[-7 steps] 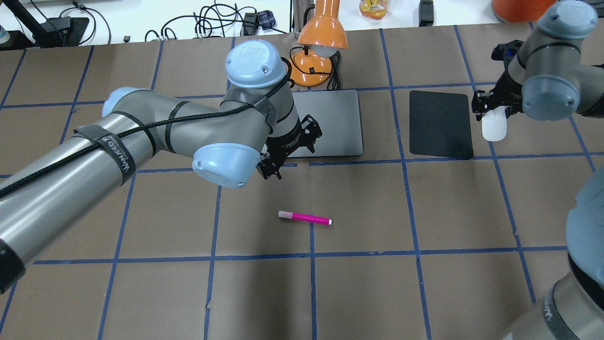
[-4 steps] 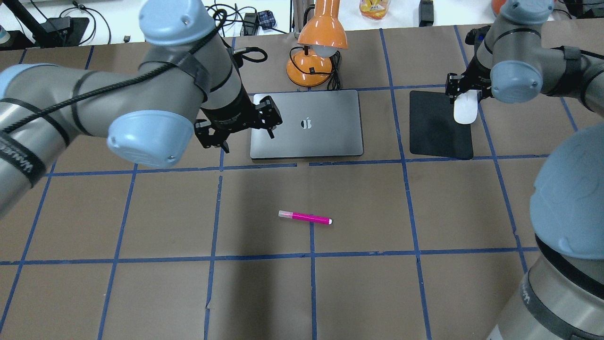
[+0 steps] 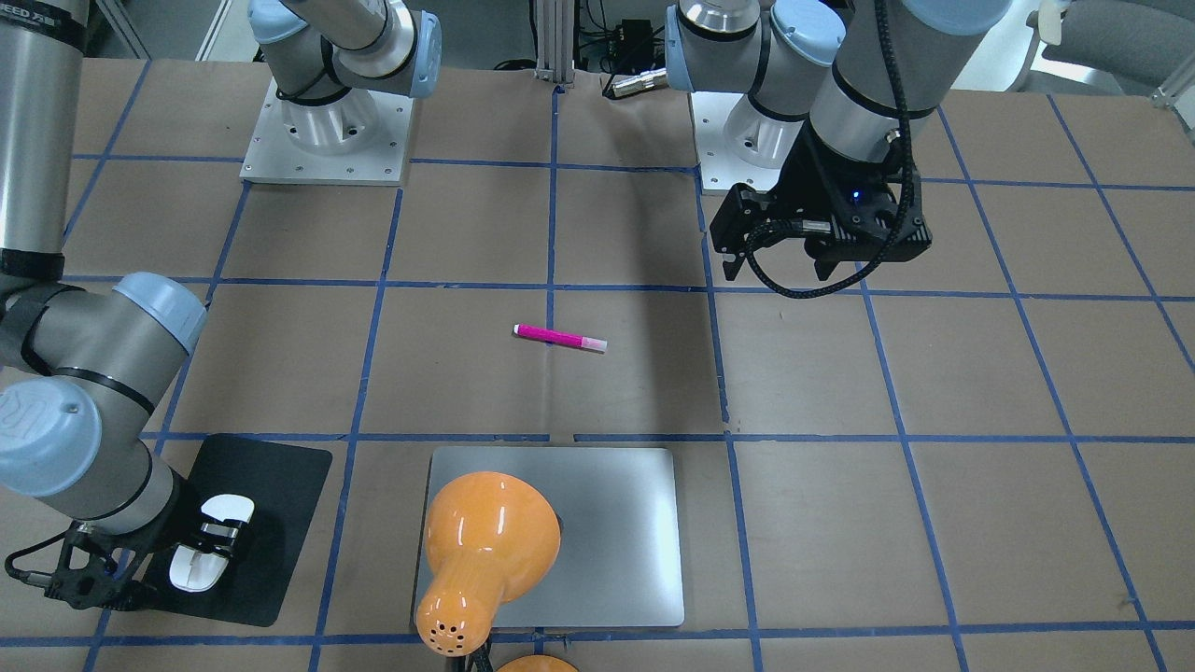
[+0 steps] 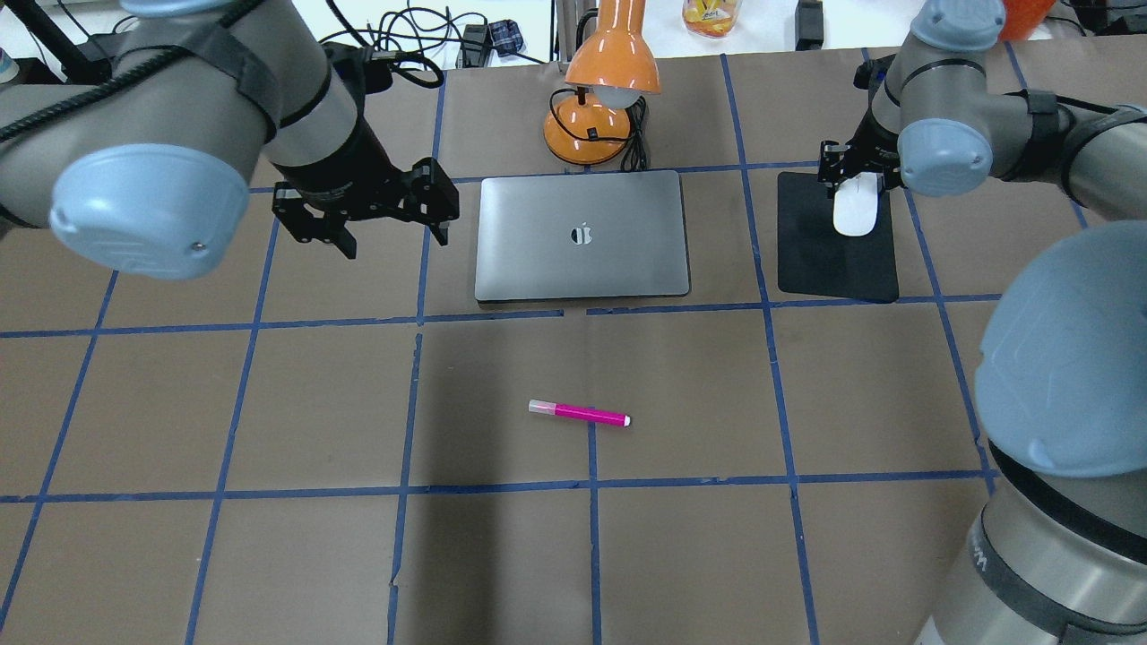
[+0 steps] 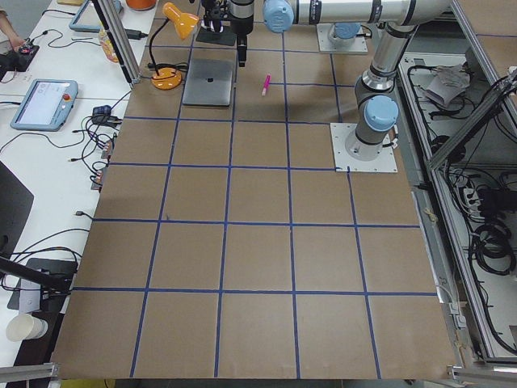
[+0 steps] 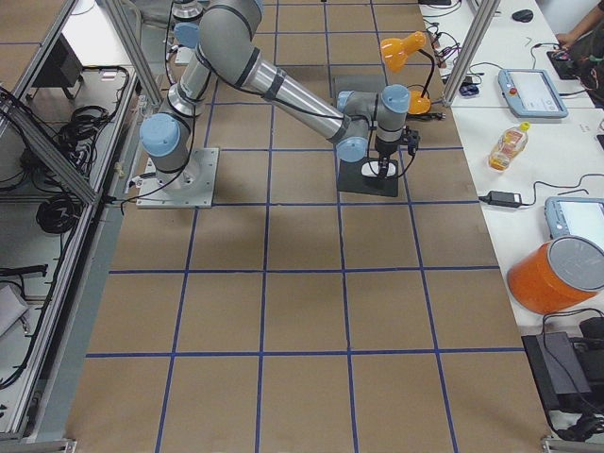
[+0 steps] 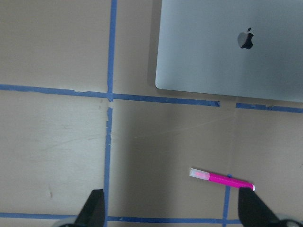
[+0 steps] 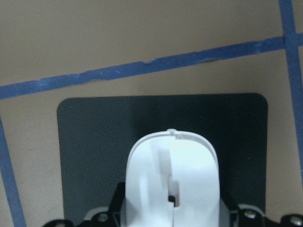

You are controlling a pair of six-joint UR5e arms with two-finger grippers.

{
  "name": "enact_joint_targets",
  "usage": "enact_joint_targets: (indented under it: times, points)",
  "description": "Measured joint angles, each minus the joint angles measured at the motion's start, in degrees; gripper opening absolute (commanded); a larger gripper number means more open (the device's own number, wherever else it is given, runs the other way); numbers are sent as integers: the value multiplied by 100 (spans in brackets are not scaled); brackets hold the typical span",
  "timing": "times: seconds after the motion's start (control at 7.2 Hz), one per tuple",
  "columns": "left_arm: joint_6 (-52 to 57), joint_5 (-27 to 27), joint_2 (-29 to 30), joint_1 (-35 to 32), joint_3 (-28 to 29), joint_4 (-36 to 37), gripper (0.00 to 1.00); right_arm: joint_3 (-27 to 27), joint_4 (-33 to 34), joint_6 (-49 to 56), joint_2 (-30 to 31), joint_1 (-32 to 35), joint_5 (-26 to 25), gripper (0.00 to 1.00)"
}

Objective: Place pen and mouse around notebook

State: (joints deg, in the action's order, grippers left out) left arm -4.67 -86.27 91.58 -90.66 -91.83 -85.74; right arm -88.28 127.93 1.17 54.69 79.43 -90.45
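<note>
The pen (image 4: 579,414), a magenta stick with a pale cap, lies alone on the brown table in front of the notebook (image 4: 582,235); the left wrist view shows the pen (image 7: 221,178) below the notebook (image 7: 227,47). My left gripper (image 4: 392,235) hangs open and empty above the table, just left of the notebook. My right gripper (image 4: 856,184) is shut on the white mouse (image 4: 854,215) over the black mat (image 4: 833,260). In the right wrist view the mouse (image 8: 173,179) fills the space between the jaws. Whether the mouse touches the mat, I cannot tell.
An orange desk lamp (image 4: 600,90) stands right behind the notebook, and from the front its shade (image 3: 485,541) hides part of the notebook (image 3: 616,523). Cables and a bottle lie beyond the table's far edge. Blue tape lines grid the brown table surface (image 4: 269,403).
My left arm swung left, from the notebook's front-left corner to beside its left edge, gripper still open. My right gripper carried the mouse leftward, from beside the black mat to over it.
</note>
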Motion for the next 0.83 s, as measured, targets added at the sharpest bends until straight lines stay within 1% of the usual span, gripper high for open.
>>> enact_joint_targets:
  times: [0.14, 0.28, 0.42, 0.83]
  points:
    - [15, 7, 12, 38, 47, -127, 100, -3, 3, 21, -44, 20, 1, 58]
    - [29, 11, 30, 51, 72, -174, 100, -4, 4, 33, -66, 48, 3, 94]
    - [41, 11, 52, 54, 98, -190, 100, 1, 7, 35, -65, 92, 5, 100]
    - [24, 0, 117, 54, 204, -240, 100, 21, -125, 17, 141, 193, -4, 100]
